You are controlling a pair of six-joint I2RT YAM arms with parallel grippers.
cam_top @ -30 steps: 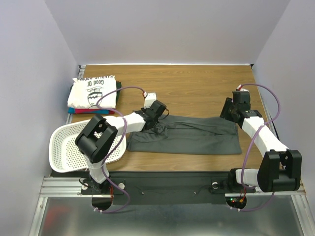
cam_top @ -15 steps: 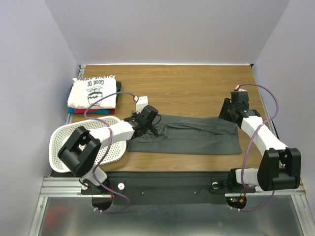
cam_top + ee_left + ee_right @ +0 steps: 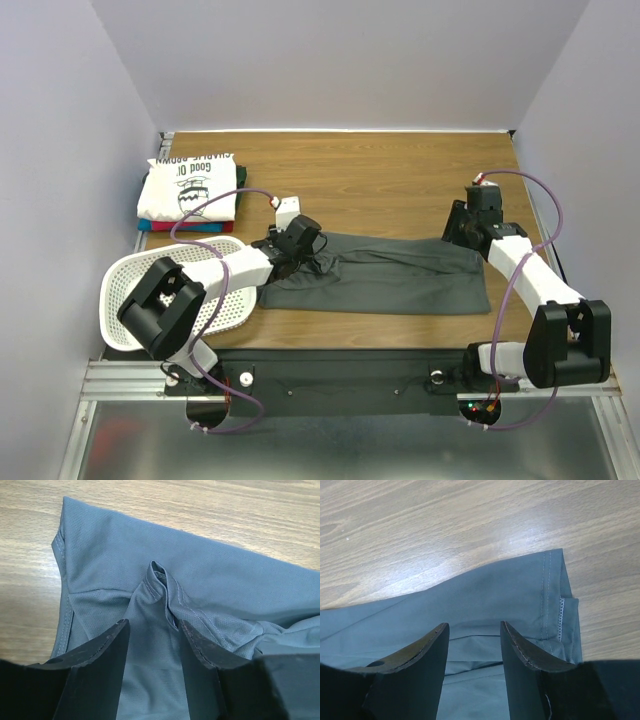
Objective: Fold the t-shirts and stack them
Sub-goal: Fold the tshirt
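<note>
This is a robotics lab cell: plain pale walls (image 3: 340, 60) box in a wooden table (image 3: 380, 180) on three sides, and a left arm (image 3: 225, 268) and right arm (image 3: 535, 285), trailing purple cables (image 3: 498, 335), are mounted on an aluminium rail (image 3: 130, 378) at its near edge.

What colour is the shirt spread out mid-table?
The shirt is plain dark grey, no print. It shows best in the left wrist view.

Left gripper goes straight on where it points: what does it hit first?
The dark grey t-shirt: the left gripper stands open over it, with a raised seam fold in line between its fingers. Probably that fold first, though depth is unclear.
</note>
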